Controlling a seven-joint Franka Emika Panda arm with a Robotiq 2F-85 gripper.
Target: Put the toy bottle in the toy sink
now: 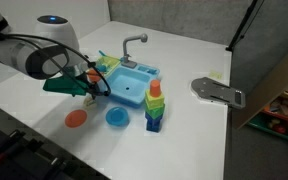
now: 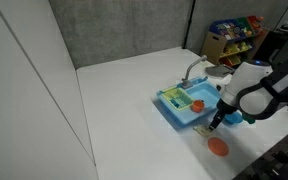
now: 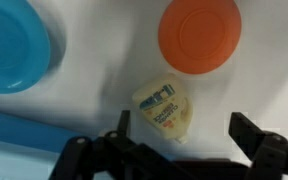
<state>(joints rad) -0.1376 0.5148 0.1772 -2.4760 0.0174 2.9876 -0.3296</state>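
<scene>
While the white table (image 1: 184, 140) carries everything, the toy sink (image 1: 129, 82) is the biggest thing on it, and the gripper (image 1: 89, 88) hangs low just beside the sink's near edge. In the wrist view the blue plate (image 3: 9, 45) lies at ten o'clock and the orange plate (image 3: 199, 35) at one o'clock from the toy bottle (image 3: 166, 108), which lies flat on the table. From the gripper the bottle is at twelve o'clock, nearer the nine o'clock finger (image 3: 122, 125). Its long axis seems to run eleven to five, though blur leaves that uncertain. The fingers stand wide apart, holding nothing and apparently touching nothing.
</scene>
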